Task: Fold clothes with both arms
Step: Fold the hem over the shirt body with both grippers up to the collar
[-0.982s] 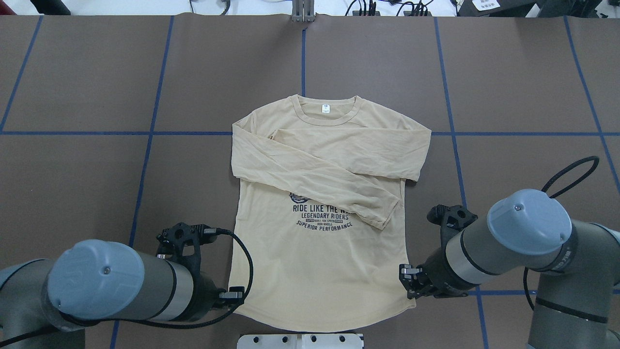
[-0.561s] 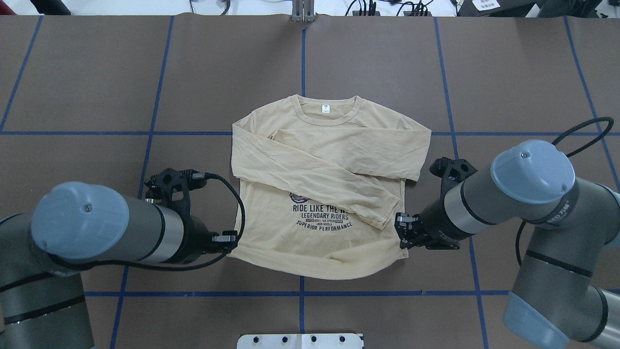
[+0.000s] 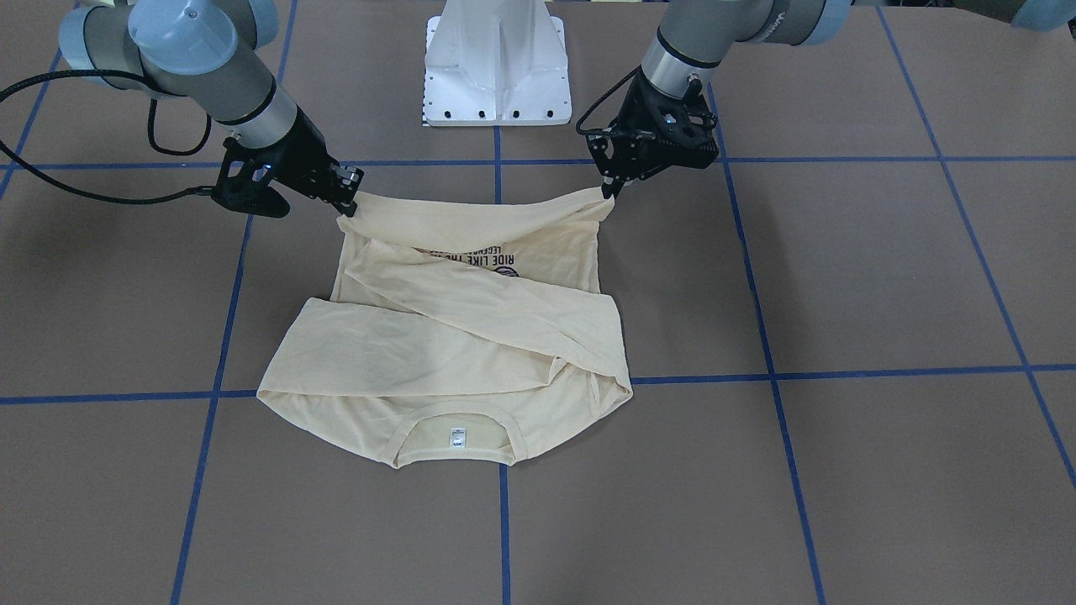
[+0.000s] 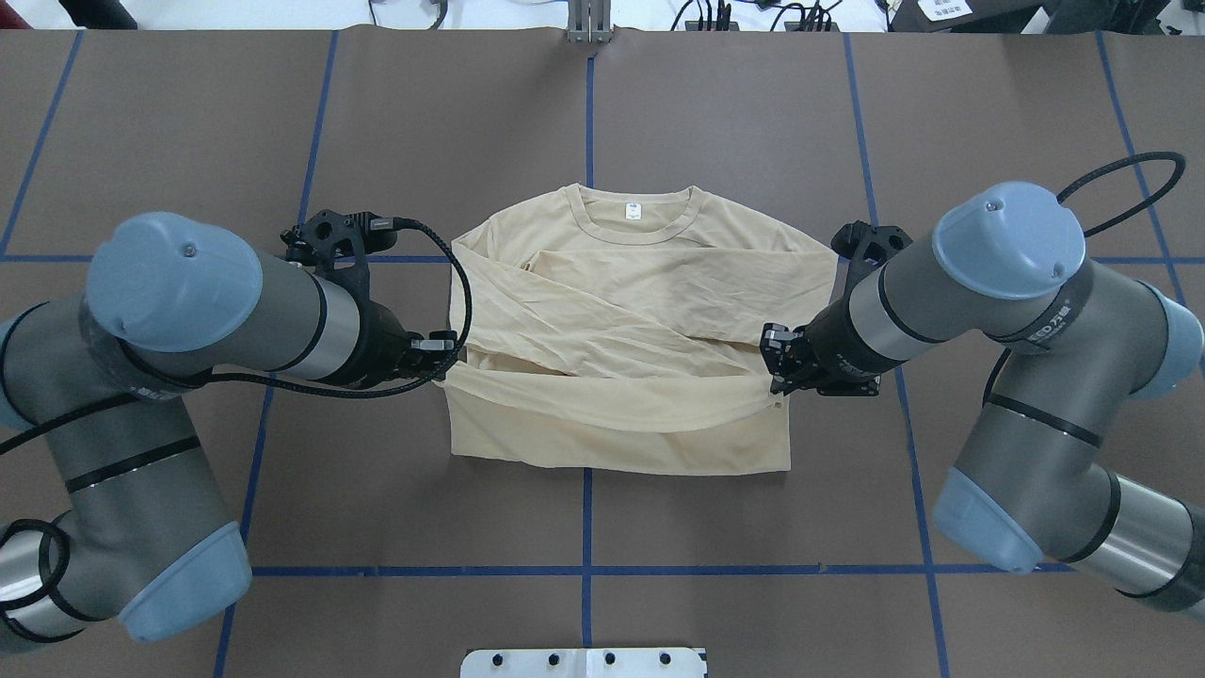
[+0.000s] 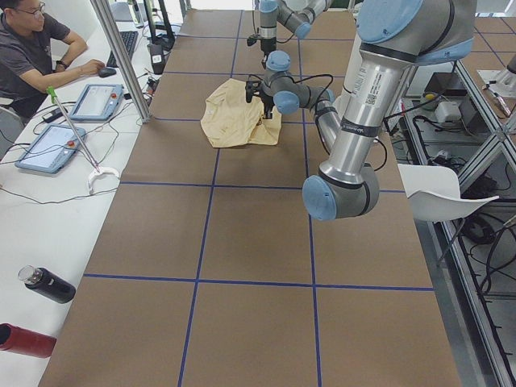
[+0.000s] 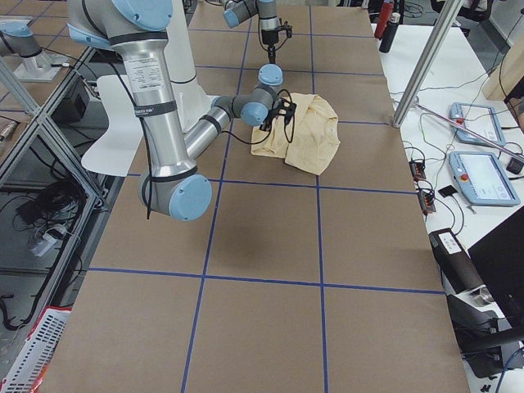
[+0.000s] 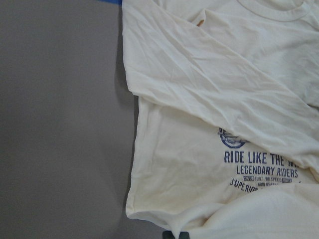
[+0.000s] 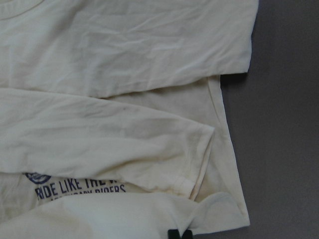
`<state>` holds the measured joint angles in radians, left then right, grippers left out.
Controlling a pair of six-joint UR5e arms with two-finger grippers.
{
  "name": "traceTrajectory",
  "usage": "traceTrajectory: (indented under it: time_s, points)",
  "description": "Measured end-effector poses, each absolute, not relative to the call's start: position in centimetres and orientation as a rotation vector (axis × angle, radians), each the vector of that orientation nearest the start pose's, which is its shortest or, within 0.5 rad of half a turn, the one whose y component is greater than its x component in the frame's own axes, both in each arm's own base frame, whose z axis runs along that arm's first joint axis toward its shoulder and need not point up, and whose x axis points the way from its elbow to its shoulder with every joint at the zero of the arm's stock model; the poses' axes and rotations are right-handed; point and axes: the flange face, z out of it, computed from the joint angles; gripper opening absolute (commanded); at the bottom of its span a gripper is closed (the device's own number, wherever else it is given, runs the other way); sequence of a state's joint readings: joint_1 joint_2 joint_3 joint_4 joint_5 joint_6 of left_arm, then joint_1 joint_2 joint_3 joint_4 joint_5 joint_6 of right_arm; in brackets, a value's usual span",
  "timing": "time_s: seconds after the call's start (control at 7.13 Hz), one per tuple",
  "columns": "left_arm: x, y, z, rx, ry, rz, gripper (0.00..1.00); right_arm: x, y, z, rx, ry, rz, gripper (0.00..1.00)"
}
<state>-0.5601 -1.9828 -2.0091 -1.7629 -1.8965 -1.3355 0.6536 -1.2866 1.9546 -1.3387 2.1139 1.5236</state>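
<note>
The cream-yellow long-sleeved shirt (image 4: 621, 282) lies collar-away on the brown table, both sleeves crossed over its chest and the neck label (image 4: 632, 211) showing. Its hem is lifted and folded over the lower body, which hides most of the navy print (image 3: 471, 256). My left gripper (image 4: 450, 356) is shut on the hem's left corner. My right gripper (image 4: 774, 377) is shut on the right corner. In the front-facing view the hem hangs stretched between the left gripper (image 3: 607, 186) and the right gripper (image 3: 345, 206). Both wrist views look down on the shirt (image 7: 199, 99) (image 8: 124, 59) and its print.
The white pedestal base (image 3: 496, 63) stands at the table's near edge between the arms. Blue tape lines (image 4: 587, 527) grid the brown table. A seated person (image 5: 32, 56) with tablets, a metal pole (image 5: 121, 56) and bottles (image 5: 48, 284) are along the far side.
Both grippers have carried the hem away from the robot, toward the collar. The lower part of the shirt now folds over itself and covers the print.
</note>
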Motion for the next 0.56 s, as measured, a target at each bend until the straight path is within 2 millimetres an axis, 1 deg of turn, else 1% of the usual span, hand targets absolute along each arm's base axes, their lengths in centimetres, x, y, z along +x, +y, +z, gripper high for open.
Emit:
traceTrajectory:
  time_s: [0.14, 0.28, 0.42, 0.56]
  points:
    - [42.4, -39.0, 21.9, 0.135, 1.077, -0.124, 0.0, -38.2, -41.6, 30.6, -0.157, -0.996, 0.327, 0.0]
    - [42.5, -39.2, 21.5, 0.139, 1.09, -0.122, 0.0, -37.1, -42.7, 30.6, -0.145, -0.999, 0.342, 0.0]
    - [42.2, -39.0, 21.0, 0.139, 1.102, -0.117, 0.0, -36.4, -43.3, 30.3, -0.142, -1.009, 0.349, 0.0]
    - [41.6, -38.7, 20.4, 0.14, 1.115, -0.111, 0.0, -35.9, -43.5, 29.9, -0.143, -1.02, 0.347, 0.0]
